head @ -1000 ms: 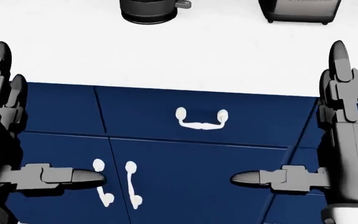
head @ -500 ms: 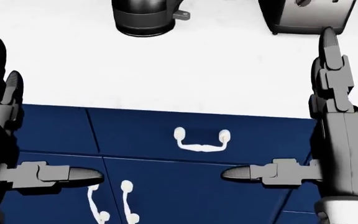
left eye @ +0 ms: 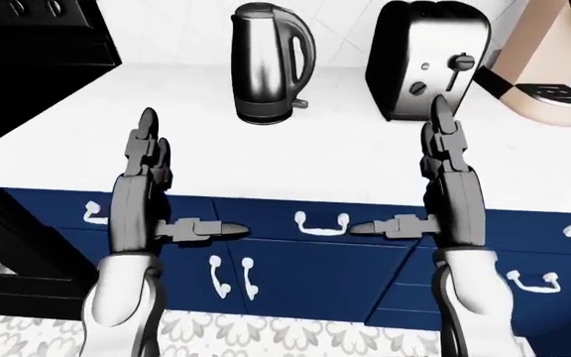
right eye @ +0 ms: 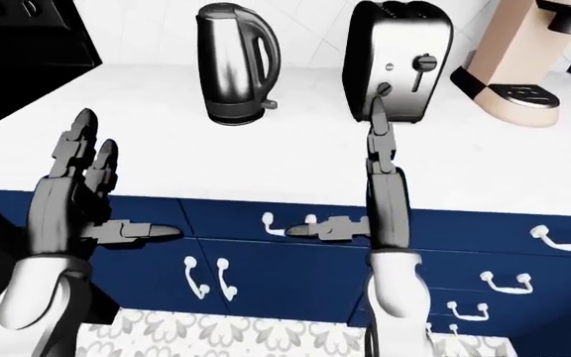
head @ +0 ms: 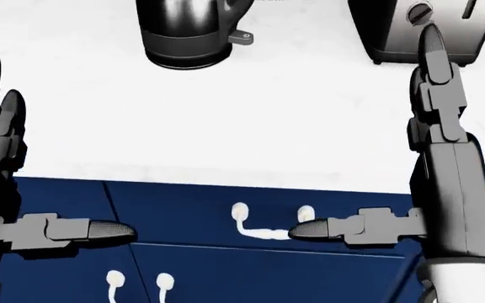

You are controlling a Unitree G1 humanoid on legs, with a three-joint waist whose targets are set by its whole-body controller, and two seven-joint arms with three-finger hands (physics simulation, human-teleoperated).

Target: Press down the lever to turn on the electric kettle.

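Left-eye view: electric kettle (left eye: 265, 63) upright on white counter (left eye: 295, 160), top centre, lever (left eye: 302, 104) at base pointing right, untouched. Toaster (left eye: 426, 61) just right of it, coffee machine (left eye: 551, 63) far right. Left hand (left eye: 144, 186) and right hand (left eye: 450, 182) both splayed, fingers extended, empty, over counter edge above blue cabinets (left eye: 345, 260), well short of kettle.

- The kettle (left eye: 266, 63) stands on the counter (left eye: 295, 160), toward the left-eye view's top.
- The toaster (left eye: 426, 59) stands just right of it.
- The coffee machine (left eye: 554, 63) sits further right.
- Drawers (left eye: 325, 223) lie below the counter edge.
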